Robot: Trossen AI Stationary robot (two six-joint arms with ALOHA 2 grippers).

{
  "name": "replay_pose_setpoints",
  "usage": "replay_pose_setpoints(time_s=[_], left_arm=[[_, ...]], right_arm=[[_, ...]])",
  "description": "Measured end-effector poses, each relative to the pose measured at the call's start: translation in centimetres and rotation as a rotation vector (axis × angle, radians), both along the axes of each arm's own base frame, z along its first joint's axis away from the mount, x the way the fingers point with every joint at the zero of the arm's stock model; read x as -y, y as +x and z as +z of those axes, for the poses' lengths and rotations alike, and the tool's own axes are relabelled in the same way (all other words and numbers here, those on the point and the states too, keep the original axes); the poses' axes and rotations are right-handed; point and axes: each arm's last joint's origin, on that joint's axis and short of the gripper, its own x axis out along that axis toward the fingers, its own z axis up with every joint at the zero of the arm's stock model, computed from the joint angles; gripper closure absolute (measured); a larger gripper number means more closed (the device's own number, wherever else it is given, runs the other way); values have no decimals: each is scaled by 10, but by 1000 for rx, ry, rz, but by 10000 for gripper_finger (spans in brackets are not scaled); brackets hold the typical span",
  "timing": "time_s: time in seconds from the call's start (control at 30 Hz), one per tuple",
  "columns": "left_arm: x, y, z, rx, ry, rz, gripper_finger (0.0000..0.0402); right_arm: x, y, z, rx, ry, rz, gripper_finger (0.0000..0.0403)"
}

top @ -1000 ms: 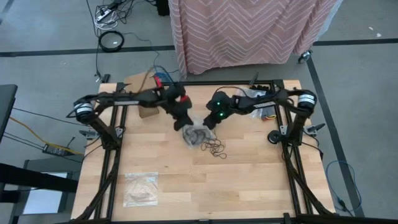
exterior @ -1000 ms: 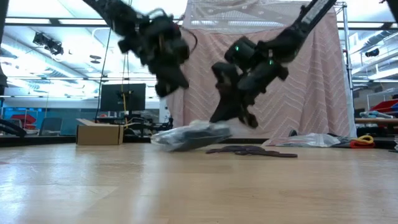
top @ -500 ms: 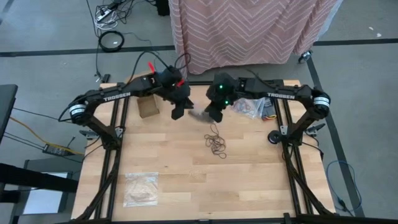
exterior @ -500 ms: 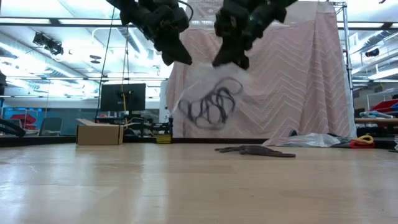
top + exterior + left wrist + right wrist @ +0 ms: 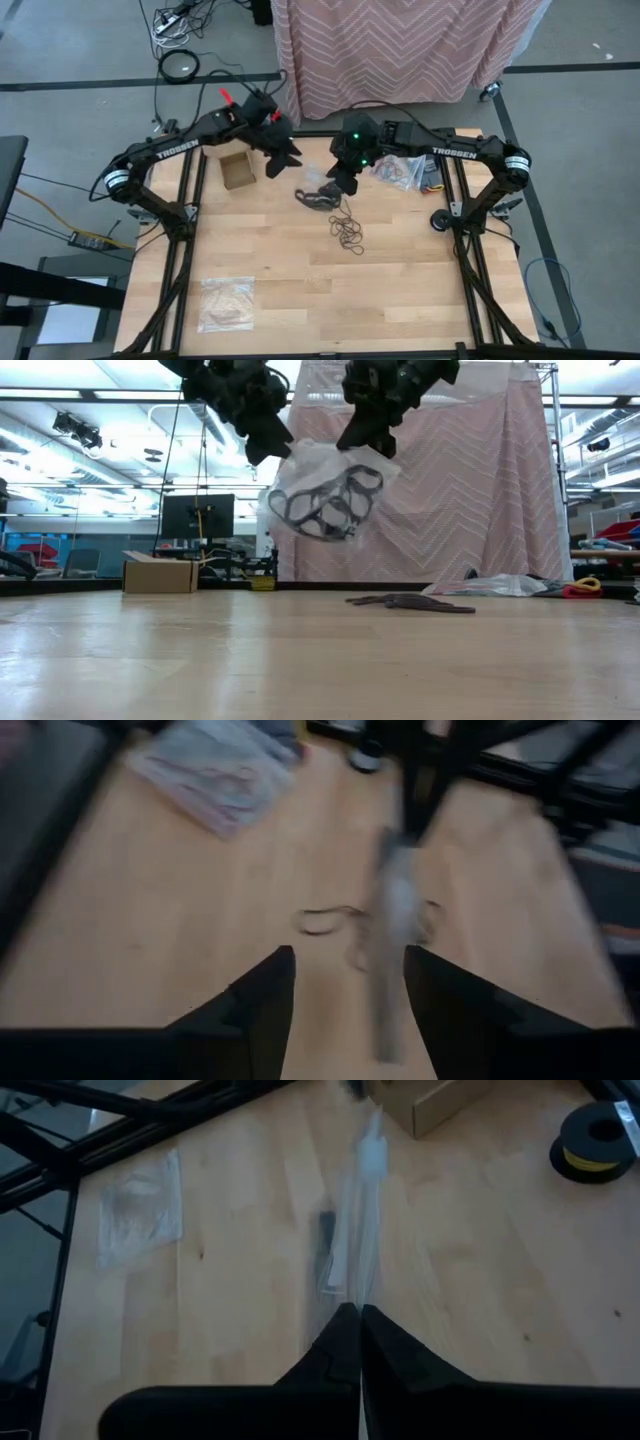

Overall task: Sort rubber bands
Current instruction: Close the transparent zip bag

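Above the counter [image 5: 400,280], a clear bag [image 5: 325,495] of black rubber bands [image 5: 320,510] is gripped by the right gripper's [image 5: 365,435] closed jaws. At its 9 o'clock, the left gripper's [image 5: 285,157] jaws are spread open, empty.

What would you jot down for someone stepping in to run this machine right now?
Right gripper: jaws shut on the clear bag, held in the air with black rubber bands inside.
Left gripper: jaws open, empty, beside the bag.
Loose rubber bands lie mid-table; another bag lies at the near left, a cardboard box at the far left.
Done: some bands tipped out. Left: empty the bag, sort the bands.
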Motion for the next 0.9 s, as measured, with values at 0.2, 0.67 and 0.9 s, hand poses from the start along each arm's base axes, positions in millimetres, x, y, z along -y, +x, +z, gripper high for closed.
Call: replay_pose_setpoints(time_s=[0.2,0.67,0.9], left_arm=[[9,7,-1,15,-11,-52,204],[15,14,0,18,49,-28,204],[17,15,0,17,51,-31,278]], right_arm=[[0,0,0,3,2,2,403],[-1,3,3,48,14,20,403],[-1,4,3,52,14,20,403]])
